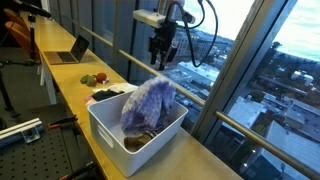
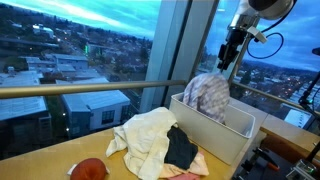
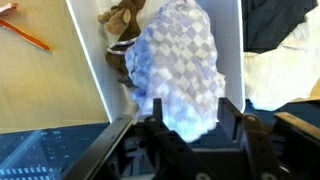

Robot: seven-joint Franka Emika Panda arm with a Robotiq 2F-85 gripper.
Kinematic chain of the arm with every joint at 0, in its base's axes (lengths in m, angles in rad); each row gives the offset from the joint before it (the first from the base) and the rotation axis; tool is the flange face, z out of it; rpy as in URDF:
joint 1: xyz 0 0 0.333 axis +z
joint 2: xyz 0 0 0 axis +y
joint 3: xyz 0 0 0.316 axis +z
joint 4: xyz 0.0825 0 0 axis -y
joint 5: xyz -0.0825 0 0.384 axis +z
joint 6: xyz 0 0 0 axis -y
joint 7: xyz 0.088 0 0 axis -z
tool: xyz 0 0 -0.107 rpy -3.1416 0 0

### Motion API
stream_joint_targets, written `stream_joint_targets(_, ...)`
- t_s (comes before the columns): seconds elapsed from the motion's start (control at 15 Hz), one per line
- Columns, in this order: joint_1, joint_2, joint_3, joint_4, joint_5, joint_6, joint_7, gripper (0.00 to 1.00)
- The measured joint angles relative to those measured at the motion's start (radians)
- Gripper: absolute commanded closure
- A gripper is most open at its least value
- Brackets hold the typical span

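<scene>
My gripper [image 1: 160,52] [image 2: 229,52] hangs open above a white plastic bin [image 1: 108,128] [image 2: 238,137] on the wooden counter. A blue-and-white checked cloth [image 1: 148,104] [image 2: 209,93] [image 3: 180,60] sits bunched up high in the bin, its top edge over the rim, a short way below my fingers. In the wrist view my fingertips [image 3: 192,110] are spread apart with the cloth showing between them, and nothing is held. A brown soft toy [image 3: 122,30] [image 1: 140,140] lies in the bin beside the cloth.
A heap of cream and black clothes [image 2: 155,140] [image 1: 105,95] lies on the counter next to the bin. Red and green fruit [image 1: 92,79] [image 2: 90,168] sit further along, then a laptop [image 1: 72,52]. A window with a railing [image 1: 200,95] runs close behind the counter.
</scene>
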Motion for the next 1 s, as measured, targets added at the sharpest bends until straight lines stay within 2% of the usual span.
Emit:
stream_joint_targets(0.07, 0.003, 0.000, 0.001, 0.000, 0.000, 0.001, 0.001, 0.02)
stream_joint_targets(0.13, 0.006, 0.000, 0.003, 0.000, 0.000, 0.002, 0.001, 0.00)
stream_joint_targets(0.53, 0.036, 0.044, 0.043, 0.001, 0.000, 0.047, 0.003, 0.00)
stream_joint_targets(1.0, 0.179, 0.246, 0.122, 0.065, -0.012, 0.104, 0.061, 0.00)
